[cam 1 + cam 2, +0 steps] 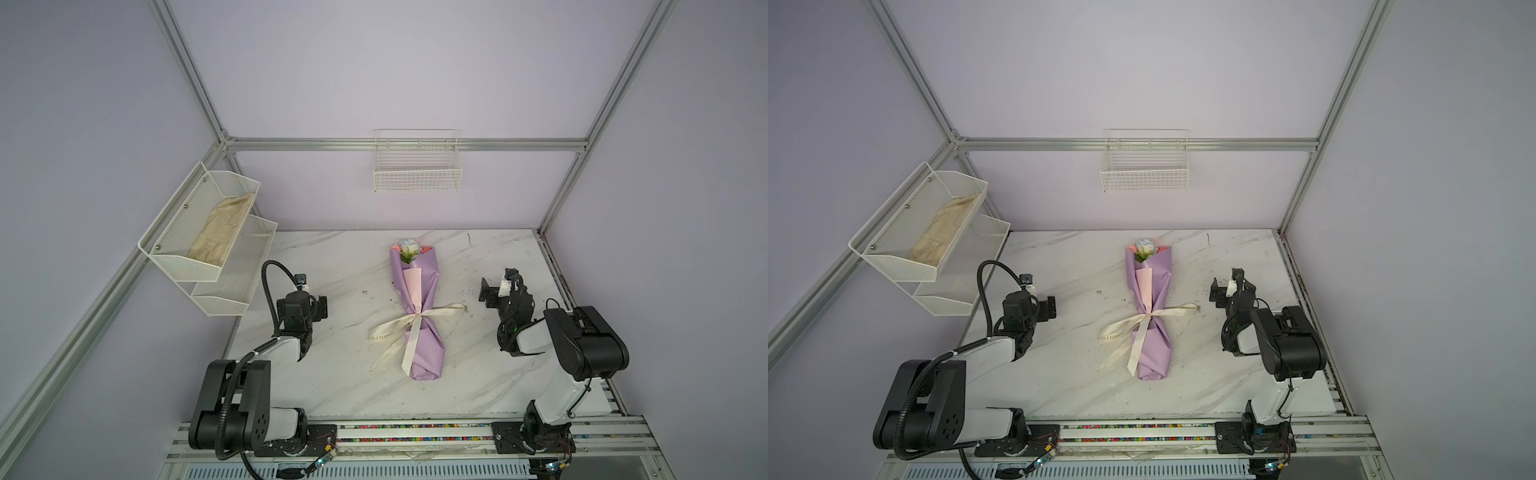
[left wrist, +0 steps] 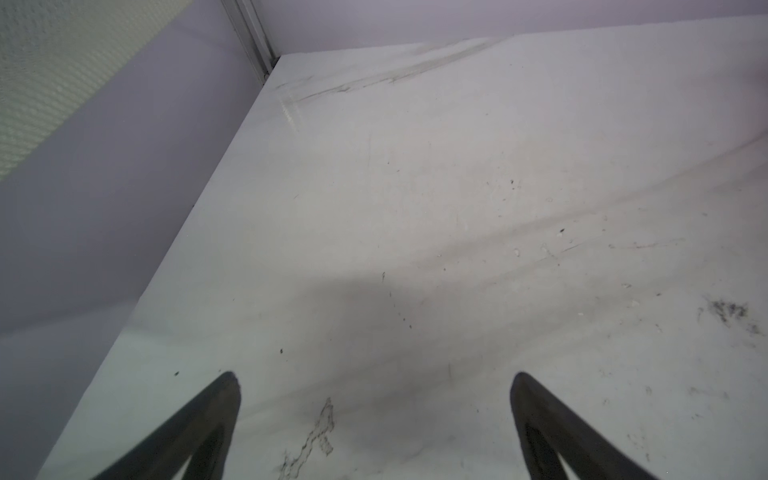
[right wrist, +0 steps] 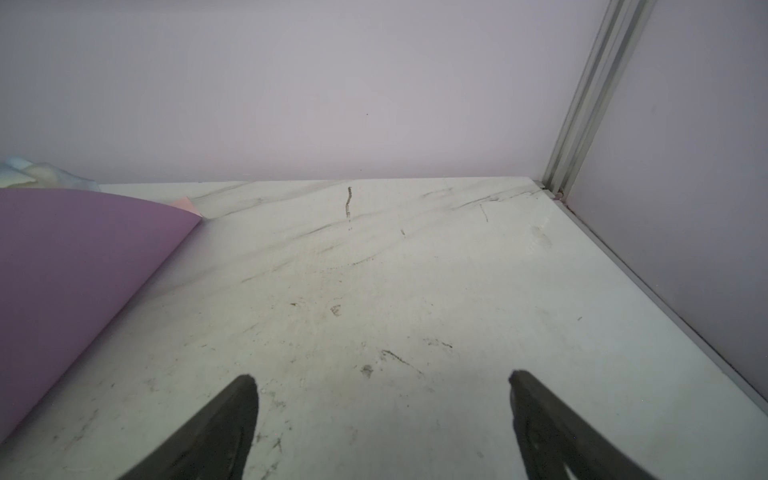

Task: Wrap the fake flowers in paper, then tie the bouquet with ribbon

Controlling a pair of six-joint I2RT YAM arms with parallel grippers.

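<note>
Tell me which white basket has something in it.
The upper mesh basket on the left wall: a beige cloth lies in it. The lower mesh basket and back-wall wire basket look empty.

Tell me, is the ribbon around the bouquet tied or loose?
Tied: the ribbon crosses in a knot, pinching the bouquet at its waist.

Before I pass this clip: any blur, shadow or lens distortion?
In both top views: even light, the bouquet sharp, frame bars splayed by the wide lens. In the left wrist view: soft focus, a dim shadow on the table ahead of the left gripper. In the right wrist view: the bouquet blurred close up, the right gripper dark and soft.
</note>
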